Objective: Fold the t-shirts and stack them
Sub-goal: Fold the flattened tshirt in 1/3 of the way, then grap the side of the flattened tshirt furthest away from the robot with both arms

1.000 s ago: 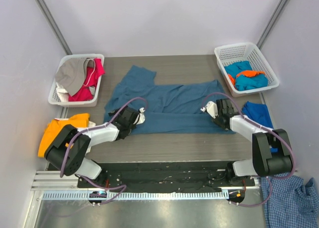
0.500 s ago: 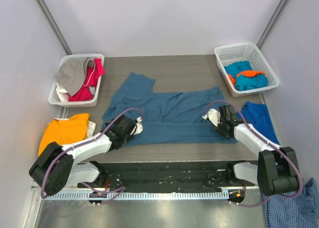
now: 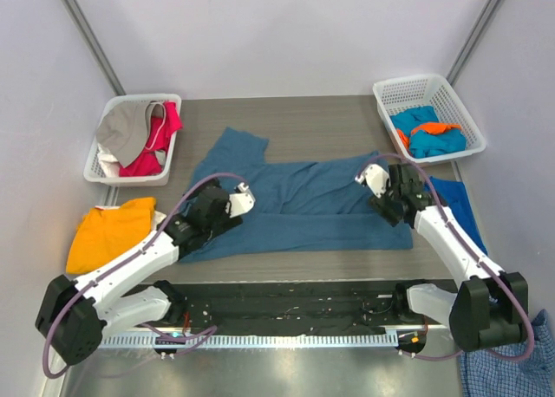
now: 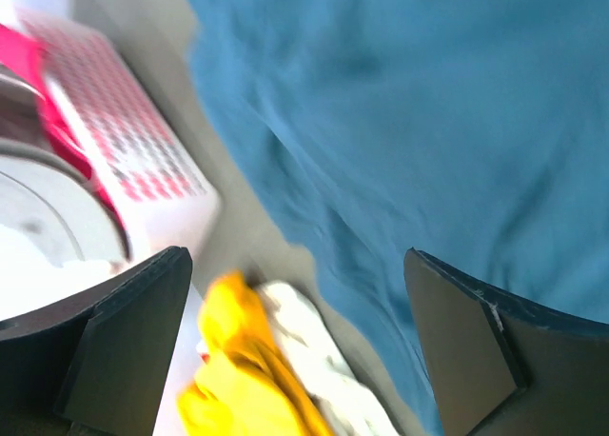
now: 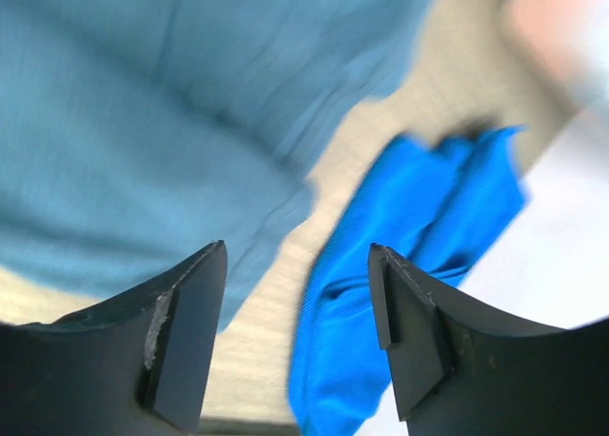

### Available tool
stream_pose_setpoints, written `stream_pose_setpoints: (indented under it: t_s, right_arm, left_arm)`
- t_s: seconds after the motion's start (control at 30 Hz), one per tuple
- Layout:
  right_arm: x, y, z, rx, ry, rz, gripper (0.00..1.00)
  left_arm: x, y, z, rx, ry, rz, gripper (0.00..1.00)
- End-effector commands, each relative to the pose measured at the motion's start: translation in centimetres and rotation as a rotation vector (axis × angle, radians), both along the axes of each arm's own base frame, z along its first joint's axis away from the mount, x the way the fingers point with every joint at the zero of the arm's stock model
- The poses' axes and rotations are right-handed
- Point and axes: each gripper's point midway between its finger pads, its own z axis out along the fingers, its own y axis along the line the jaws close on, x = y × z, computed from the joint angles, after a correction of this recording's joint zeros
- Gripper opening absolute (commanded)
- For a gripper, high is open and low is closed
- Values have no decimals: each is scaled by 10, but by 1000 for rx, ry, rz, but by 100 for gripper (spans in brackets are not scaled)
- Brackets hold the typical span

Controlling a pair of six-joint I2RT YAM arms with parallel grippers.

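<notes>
A large dark teal-blue t-shirt (image 3: 303, 198) lies folded lengthwise across the middle of the table, one sleeve sticking out at the back left. My left gripper (image 3: 211, 215) hovers over its left end, open, with nothing between the fingers (image 4: 295, 265). Over its right end my right gripper (image 3: 392, 208) also stands open and empty (image 5: 297, 250). An orange t-shirt (image 3: 108, 228) lies at the left table edge, beside a bit of white cloth (image 4: 314, 350). A bright blue t-shirt (image 3: 455, 206) lies at the right edge, partly under the right arm.
A white mesh basket (image 3: 130, 173) at the back left holds grey and red garments. Another basket (image 3: 425, 83) at the back right holds turquoise and orange ones. A blue-and-white checked shirt (image 3: 507, 354) lies off the table at the near right.
Both grippers slid toward the near edge with the teal shirt's front fold, then rose off it. The jaws of both have widened. The shirt has shifted slightly nearer.
</notes>
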Motion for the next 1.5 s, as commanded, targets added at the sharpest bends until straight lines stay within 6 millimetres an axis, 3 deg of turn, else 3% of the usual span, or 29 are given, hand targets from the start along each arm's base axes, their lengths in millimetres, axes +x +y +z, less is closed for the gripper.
stream_pose_setpoints:
  t_s: [0.0, 0.03, 0.07, 0.1, 0.13, 0.23, 0.27, 0.3, 0.4, 0.43, 0.47, 0.5, 0.53, 0.57, 0.8, 1.03, 1.47]
  right_arm:
    - [56, 10, 46, 77, -168, -62, 69]
    - [71, 13, 54, 95, -210, -72, 68]
    - [81, 15, 45, 113, -192, -107, 68]
    - [92, 17, 47, 131, -207, -129, 68]
    - [112, 21, 62, 159, -251, -142, 68]
    - [151, 33, 61, 231, -249, -200, 67]
    - [161, 35, 60, 242, -248, -213, 66]
    - [175, 37, 52, 249, -230, -233, 66]
    - [201, 39, 50, 283, -237, -269, 63]
    - [207, 38, 36, 284, -211, -287, 63]
    - [212, 40, 34, 306, -205, -290, 62]
    - [221, 40, 39, 329, -221, -302, 62]
    - [224, 38, 29, 351, -202, -328, 62]
    - [228, 40, 27, 379, -196, -333, 61]
    - [243, 33, 9, 443, -167, -391, 56]
    - [245, 38, -3, 483, -129, -386, 49]
    - [244, 34, -23, 477, -91, -394, 45]
  left_arm:
    - [56, -28, 48, -114, -162, -1, 100]
    - [67, -32, 48, -134, -155, 5, 100]
    - [79, -37, 37, -132, -111, 19, 100]
    - [101, -42, 53, -186, -128, 39, 100]
    - [113, -48, 56, -202, -123, 45, 100]
    - [153, -70, 61, -226, -98, 39, 100]
    - [168, -81, 76, -240, -106, 25, 100]
    - [178, -89, 58, -220, -61, 23, 100]
    - [208, -103, 66, -226, -63, 13, 100]
    - [215, -107, 46, -207, -21, 9, 100]
    - [227, -109, 55, -224, -39, 11, 100]
    - [232, -111, 50, -227, -28, 11, 100]
    - [237, -114, 37, -223, -1, 11, 100]
    - [244, -115, 42, -239, -15, 20, 100]
    - [260, -115, 30, -253, -25, 43, 100]
    - [263, -112, 19, -222, -20, 55, 100]
    - [261, -105, 11, -184, -21, 63, 100]
